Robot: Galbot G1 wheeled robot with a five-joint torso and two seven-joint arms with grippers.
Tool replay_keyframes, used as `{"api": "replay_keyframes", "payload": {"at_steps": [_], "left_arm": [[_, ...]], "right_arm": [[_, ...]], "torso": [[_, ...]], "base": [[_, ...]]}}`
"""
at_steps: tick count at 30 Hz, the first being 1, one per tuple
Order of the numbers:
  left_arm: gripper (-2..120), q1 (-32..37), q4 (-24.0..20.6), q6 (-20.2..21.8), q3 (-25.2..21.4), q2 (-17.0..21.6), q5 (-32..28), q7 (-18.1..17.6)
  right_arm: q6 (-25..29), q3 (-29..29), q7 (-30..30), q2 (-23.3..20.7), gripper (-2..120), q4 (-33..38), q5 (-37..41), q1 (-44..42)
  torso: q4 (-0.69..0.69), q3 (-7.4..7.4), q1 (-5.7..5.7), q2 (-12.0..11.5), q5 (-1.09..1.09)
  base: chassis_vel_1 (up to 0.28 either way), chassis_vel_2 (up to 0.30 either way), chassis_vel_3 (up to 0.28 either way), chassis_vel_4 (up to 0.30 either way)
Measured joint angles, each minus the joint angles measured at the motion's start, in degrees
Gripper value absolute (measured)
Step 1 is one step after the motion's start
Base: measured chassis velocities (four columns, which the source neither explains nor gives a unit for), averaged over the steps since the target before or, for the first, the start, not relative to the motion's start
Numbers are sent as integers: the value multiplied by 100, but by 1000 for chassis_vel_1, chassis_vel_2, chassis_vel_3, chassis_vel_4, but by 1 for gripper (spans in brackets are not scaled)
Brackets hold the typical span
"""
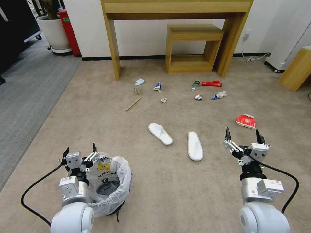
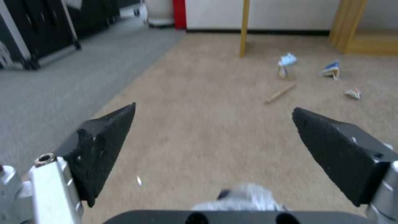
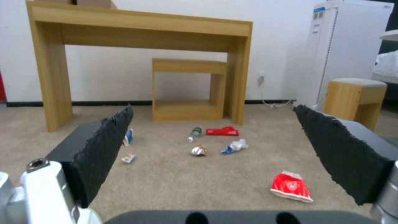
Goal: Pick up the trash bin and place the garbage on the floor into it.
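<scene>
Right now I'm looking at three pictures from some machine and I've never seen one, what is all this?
It is a wheeled robot with two arms. One picture looks down from its head; the other two look out from each wrist, between black fingers. The left claw is open beside the trash bin, a small bin lined with a white bag, holding nothing. The right claw is open too, empty, above the beige floor. Litter lies ahead: two white slippers, a crushed red cup, a wooden stick, a green bottle, a red packet.
</scene>
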Motion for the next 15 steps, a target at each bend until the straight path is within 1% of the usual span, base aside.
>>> {"api": "replay_keyframes", "payload": {"at_steps": [1,2,3,4,5,6,7,9,10,11,12,14,15], "left_arm": [[100,1,-1,171,2,169,-371,-167],[100,1,-1,171,2,169,-371,-167],[100,13,-16,386,5,333,-745,-332],[100,42,-50,592,5,519,-1122,-484],[100,103,-119,866,1,868,-1617,-665],[100,140,-171,1047,-8,1098,-1901,-779],[100,140,-171,1047,-8,1098,-1901,-779],[100,257,-316,1571,-10,1796,-2826,-1138],[100,283,-331,1653,-10,1968,-3039,-1220],[100,283,-331,1653,-10,1968,-3039,-1220],[100,339,-341,1841,-11,2348,-3550,-1428],[100,397,-297,1998,-10,2690,-4084,-1654],[100,397,-297,1998,-10,2690,-4084,-1654]], "right_arm": [[-11,2,1,-18,100,11,28,-12],[-11,2,1,-18,100,11,28,-12],[-26,9,-2,-30,100,25,48,-23],[-33,10,1,-42,100,34,72,-29],[-50,16,6,-58,100,44,99,-27],[-53,21,12,-66,100,43,111,-25],[-53,21,12,-66,100,43,111,-25],[-53,29,28,-83,100,33,138,-13],[-51,29,32,-84,100,29,140,-13],[-51,29,32,-84,100,29,140,-13],[-47,30,37,-83,100,17,151,-15],[-41,27,42,-70,100,6,154,-15],[-41,27,42,-70,100,6,154,-15]], "torso": [[1,0,0,0,1],[1,0,0,0,1],[0,0,0,0,0],[0,0,0,0,-2],[0,0,0,0,-1],[0,0,0,0,-1],[0,0,0,0,-1],[2,0,0,0,-2],[0,0,0,0,-1],[0,0,0,0,-1],[0,0,0,0,2],[0,0,0,0,-1],[0,0,0,0,-1]], "base": [[0,0,0,0],[0,0,0,0],[0,0,0,0],[0,0,0,0],[0,0,0,0],[0,0,0,0],[0,0,0,0],[0,0,0,0],[0,0,0,0],[0,0,0,0],[0,0,0,0],[0,0,0,0],[0,0,0,0]]}}
